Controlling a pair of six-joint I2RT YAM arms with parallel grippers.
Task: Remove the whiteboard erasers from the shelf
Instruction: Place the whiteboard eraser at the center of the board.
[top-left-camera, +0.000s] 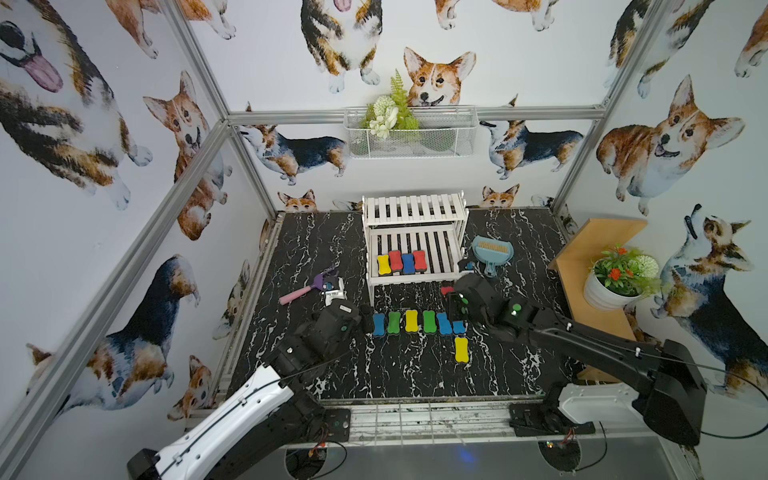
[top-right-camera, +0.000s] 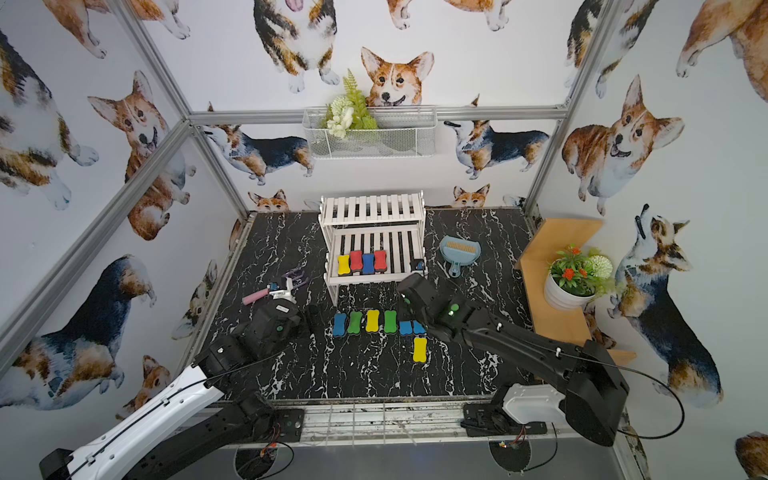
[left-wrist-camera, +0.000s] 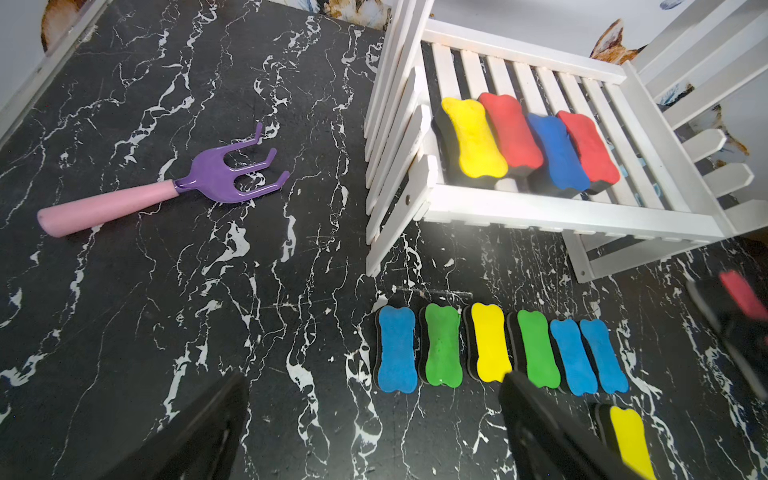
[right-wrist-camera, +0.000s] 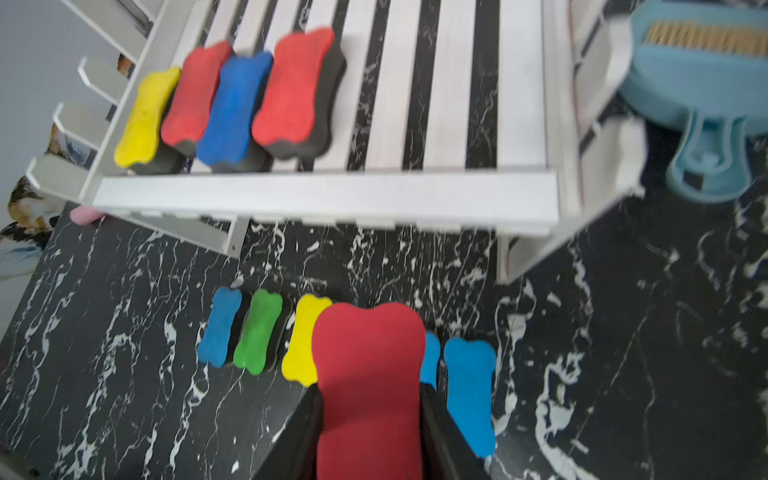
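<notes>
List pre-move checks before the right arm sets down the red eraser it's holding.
1. Red bone-shaped foam eraser gripped in right end effector: ok.
2. Held eraser clear of white slatted shelf: ok.
3. Bare black marble tabletop beside the laid-out row: ok.
4. Left end effector open, holding nothing: ok.
5. Clearance between held eraser and row: cannot tell.
6. Shelf emptied: not ok, four erasers on its lower tier.
</notes>
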